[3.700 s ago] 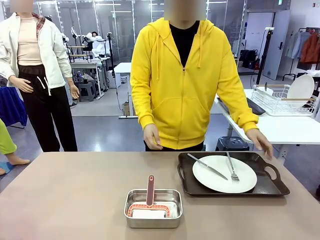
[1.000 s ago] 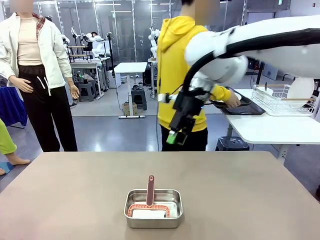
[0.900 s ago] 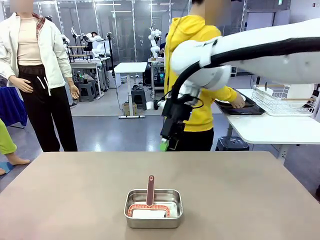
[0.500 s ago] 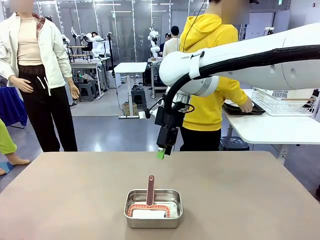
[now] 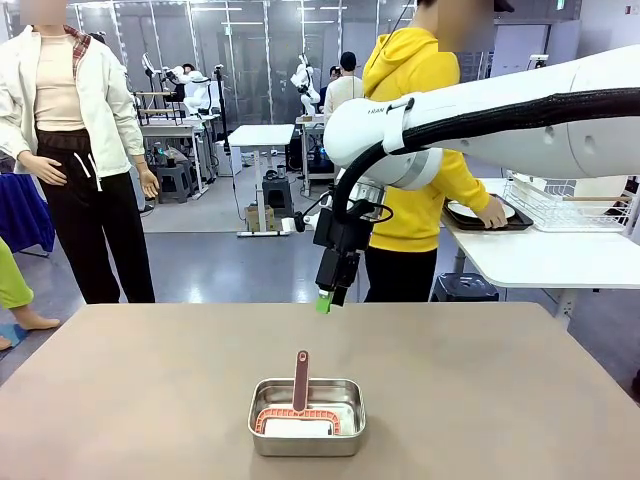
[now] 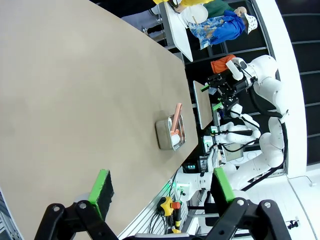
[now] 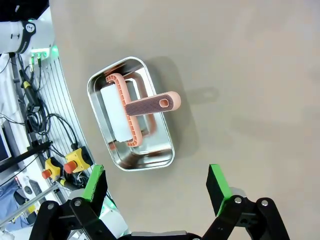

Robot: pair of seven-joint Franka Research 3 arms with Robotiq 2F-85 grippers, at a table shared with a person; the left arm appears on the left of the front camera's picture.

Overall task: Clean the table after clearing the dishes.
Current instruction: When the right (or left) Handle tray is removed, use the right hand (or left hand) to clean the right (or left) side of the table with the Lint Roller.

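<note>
The taupe table (image 5: 150,400) carries a small steel pan (image 5: 306,415) near its front middle. In the pan lies a cleaning tool (image 5: 300,385) with a salmon frame, a white pad and a brown ribbed handle. My right gripper (image 5: 324,300) hangs pointing down above the table, just behind the pan. From the wrist, the right gripper (image 7: 155,182) is open and holds nothing, with the pan (image 7: 131,115) below it. My left gripper (image 6: 161,186) is open too, high off the table's side. A white plate (image 5: 478,211) on a dark tray (image 5: 490,222) rests on the white side table, under the person's hand.
A person in a yellow hoodie (image 5: 415,120) stands turned away at the white side table (image 5: 545,260), which also holds a wire rack (image 5: 560,200). Bare tabletop (image 7: 240,75) surrounds the pan.
The tray with the plate has left the brown table and is now on the side table. My right arm swung left and down over the table, then held nearly still.
</note>
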